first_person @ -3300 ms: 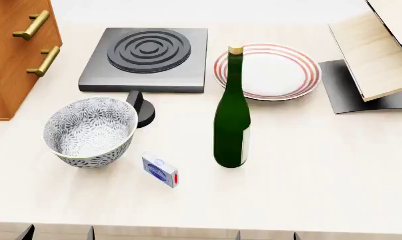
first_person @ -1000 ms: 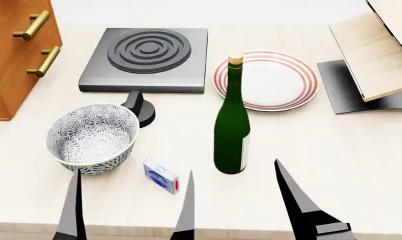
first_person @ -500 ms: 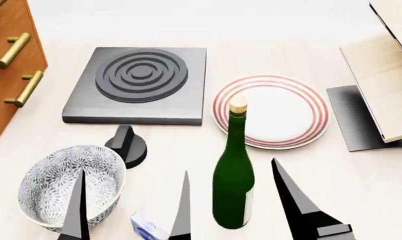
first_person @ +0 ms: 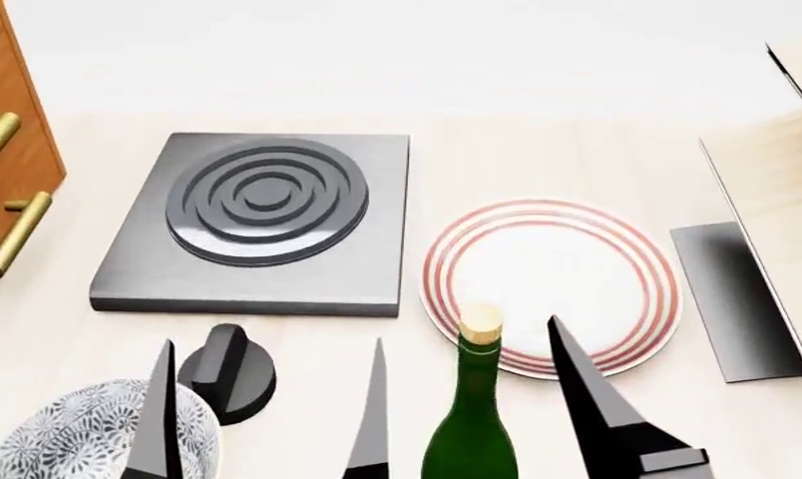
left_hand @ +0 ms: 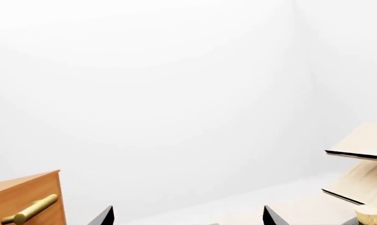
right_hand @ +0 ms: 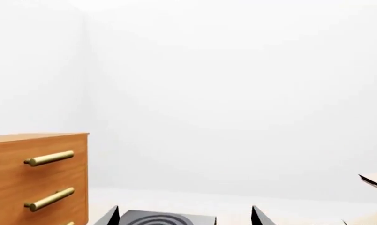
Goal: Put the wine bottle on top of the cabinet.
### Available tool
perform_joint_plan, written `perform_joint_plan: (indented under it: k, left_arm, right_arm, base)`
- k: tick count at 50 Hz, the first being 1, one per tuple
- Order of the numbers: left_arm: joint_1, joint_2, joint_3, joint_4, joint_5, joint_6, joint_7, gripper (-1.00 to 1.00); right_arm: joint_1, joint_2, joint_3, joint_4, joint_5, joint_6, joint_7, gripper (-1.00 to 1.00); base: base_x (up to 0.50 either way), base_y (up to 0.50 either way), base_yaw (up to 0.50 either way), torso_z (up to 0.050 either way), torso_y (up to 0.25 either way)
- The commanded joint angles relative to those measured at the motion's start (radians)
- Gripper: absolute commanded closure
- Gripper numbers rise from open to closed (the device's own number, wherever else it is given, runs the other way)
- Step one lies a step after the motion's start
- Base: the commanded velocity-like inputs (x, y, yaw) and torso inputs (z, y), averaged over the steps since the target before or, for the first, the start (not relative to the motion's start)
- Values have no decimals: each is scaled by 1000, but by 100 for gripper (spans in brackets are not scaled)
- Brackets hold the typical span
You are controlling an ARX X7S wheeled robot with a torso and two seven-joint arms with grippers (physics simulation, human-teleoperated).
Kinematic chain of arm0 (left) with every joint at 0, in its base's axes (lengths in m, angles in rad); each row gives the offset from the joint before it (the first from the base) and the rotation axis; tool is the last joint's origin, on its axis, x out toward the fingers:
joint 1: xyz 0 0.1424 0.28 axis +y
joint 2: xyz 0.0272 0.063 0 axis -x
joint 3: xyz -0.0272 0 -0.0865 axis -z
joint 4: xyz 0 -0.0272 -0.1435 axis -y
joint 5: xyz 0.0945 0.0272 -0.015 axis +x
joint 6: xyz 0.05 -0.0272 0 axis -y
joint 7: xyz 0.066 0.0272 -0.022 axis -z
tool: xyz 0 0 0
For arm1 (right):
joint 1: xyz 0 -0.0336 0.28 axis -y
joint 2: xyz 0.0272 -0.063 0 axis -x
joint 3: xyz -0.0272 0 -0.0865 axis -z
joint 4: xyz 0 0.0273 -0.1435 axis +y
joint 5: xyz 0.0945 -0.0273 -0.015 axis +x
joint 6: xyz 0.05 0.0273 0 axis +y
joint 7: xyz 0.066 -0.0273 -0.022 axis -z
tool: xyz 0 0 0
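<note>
The dark green wine bottle (first_person: 471,439) with its tan cork (first_person: 480,322) stands upright on the counter at the near edge of the head view. Its lower part is cut off. My left gripper (first_person: 270,349) is open by the bowl, holding nothing. One finger (first_person: 595,409) of my right gripper rises just right of the bottle; its other finger rises just left of the bottle. In the right wrist view the right gripper (right_hand: 183,212) is open and empty. The reddish-brown cabinet (first_person: 5,150) stands at the far left, and its top edge shows in the right wrist view (right_hand: 38,137).
A dark hot plate (first_person: 261,215) lies behind the grippers, with a black knob (first_person: 228,369) in front of it. A red-rimmed plate (first_person: 548,279) sits behind the bottle. A patterned bowl (first_person: 69,449) is at the near left. A pale slanted rack (first_person: 774,190) stands on the right.
Both arms rose into the head view, the left by the bowl and the right with a finger either side of the bottle. The view has since moved forward, so the bottle, bowl and plate slid toward the near edge. The bottle stays put.
</note>
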Motion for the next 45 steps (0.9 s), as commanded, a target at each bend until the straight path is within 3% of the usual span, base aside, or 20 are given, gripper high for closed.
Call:
perform_joint_plan:
  k: [1, 10, 34, 45]
  left_arm:
    - [-1, 26, -32, 0, -8, 21, 26, -100]
    - [-2, 26, -35, 0, -14, 22, 25, -100]
    - [0, 26, -33, 0, -12, 24, 27, -100]
    - [3, 26, -27, 0, -7, 22, 27, -100]
  right_arm:
    - [-4, -19, 44, 5, 5, -21, 9, -100]
    - [2, -3, 22, 12, -33, -16, 36, -100]
    - [5, 22, -3, 15, -24, -31, 49, -100]
    - [4, 30, 14, 12, 0, -31, 58, -100]
  base:
    - [0, 0, 0, 0, 0]
    - [0, 82, 0, 0, 0]
    - [0, 500, 0, 0, 0]
    - [0, 8, 0, 0, 0]
